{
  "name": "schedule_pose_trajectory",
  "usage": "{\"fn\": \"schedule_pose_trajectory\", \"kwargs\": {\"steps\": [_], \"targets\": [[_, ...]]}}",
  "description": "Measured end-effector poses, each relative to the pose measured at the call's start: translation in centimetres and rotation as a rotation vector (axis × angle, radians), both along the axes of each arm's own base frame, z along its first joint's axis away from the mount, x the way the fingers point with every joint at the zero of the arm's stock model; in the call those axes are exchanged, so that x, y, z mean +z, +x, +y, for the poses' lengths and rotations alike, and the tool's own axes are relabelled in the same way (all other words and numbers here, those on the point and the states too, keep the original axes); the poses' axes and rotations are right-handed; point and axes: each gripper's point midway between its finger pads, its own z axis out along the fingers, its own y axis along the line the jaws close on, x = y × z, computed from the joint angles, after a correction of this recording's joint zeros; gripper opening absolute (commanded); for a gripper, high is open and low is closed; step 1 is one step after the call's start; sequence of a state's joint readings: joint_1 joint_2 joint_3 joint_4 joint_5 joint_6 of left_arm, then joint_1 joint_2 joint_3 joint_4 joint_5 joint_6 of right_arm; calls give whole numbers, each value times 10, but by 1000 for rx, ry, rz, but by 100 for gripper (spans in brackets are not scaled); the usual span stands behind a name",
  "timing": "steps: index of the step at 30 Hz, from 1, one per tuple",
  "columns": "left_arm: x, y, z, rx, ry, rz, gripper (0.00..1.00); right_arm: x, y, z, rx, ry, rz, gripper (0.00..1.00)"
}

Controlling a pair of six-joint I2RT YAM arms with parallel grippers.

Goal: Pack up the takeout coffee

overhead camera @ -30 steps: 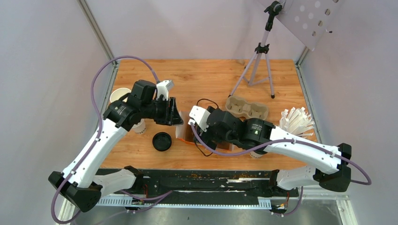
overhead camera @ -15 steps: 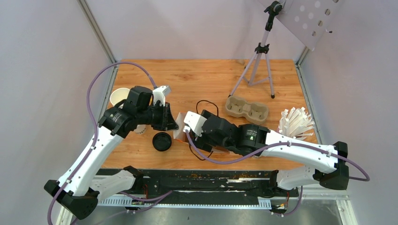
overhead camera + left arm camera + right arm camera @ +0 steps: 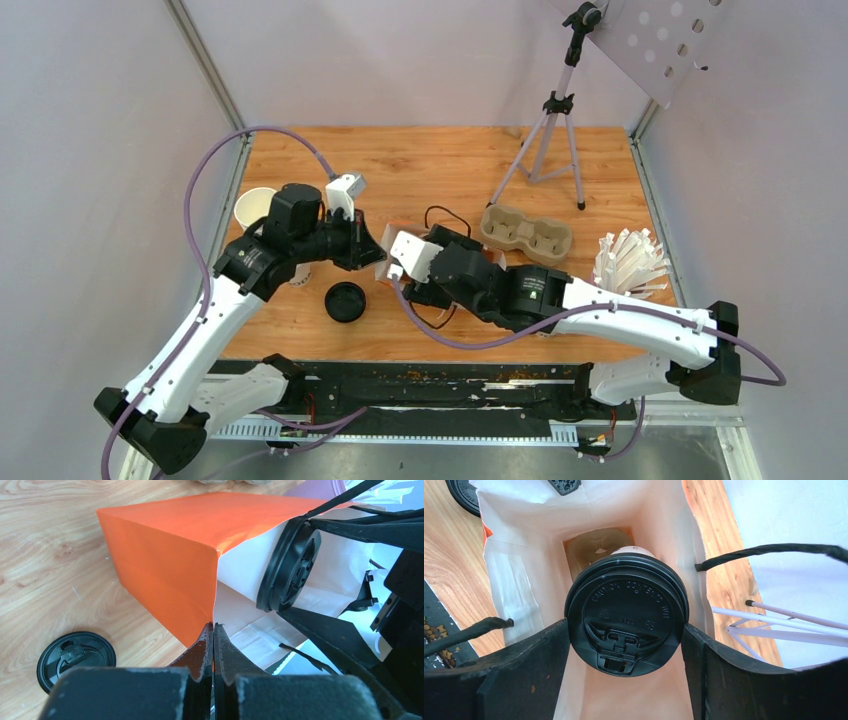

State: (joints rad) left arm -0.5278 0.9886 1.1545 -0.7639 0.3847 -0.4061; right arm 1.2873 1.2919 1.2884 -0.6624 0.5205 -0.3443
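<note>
Takeout coffee (image 3: 626, 617), black-lidded, hangs inside the open mouth of the orange bag (image 3: 160, 555). Your left pincer (image 3: 213, 630) is clenched on the bag's rim. Your right pincer (image 3: 625, 630) grasps the cup at its lid. It is probably light, crushable paper, so squeeze gently at the stiffer lid rim.

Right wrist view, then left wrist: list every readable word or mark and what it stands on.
"CAUTION CONTENTS HOT": embossed in an arc on the cup lid held in the right gripper.
Small raised marks at that lid's middle: too small to read.
Loose lid on the table: no legible text.
Bag: no print shows.
</note>
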Motion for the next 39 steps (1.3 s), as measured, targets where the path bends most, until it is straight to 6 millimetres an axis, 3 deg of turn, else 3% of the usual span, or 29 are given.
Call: {"fn": "schedule_pose_trajectory", "kwargs": {"steps": [4, 6, 10, 16, 21, 34, 36, 39], "targets": [[-10, 0, -1, -5, -7, -2, 8, -1, -1, -5, 2, 6, -8, 69], [-16, -1, 0, 1, 2, 13, 21, -6, -3, -9, 6, -2, -1, 69], [-14, -8, 7, 16, 10, 13, 36, -20, -11, -9, 30, -28, 19, 70], [-7, -24, 15, 23, -12, 5, 47, -24, -21, -4, 68, -38, 26, 70], [-15, -28, 16, 28, -8, 38, 55, -24, -25, -2, 85, -43, 21, 70], [-34, -23, 11, 38, 5, 106, 54, -30, -28, 4, 118, -82, 10, 71], [-34, -23, 11, 38, 4, 106, 46, -30, -27, 3, 122, -88, 3, 71], [-34, -23, 11, 38, 5, 106, 26, -27, -25, 3, 125, -101, -21, 71]]}}
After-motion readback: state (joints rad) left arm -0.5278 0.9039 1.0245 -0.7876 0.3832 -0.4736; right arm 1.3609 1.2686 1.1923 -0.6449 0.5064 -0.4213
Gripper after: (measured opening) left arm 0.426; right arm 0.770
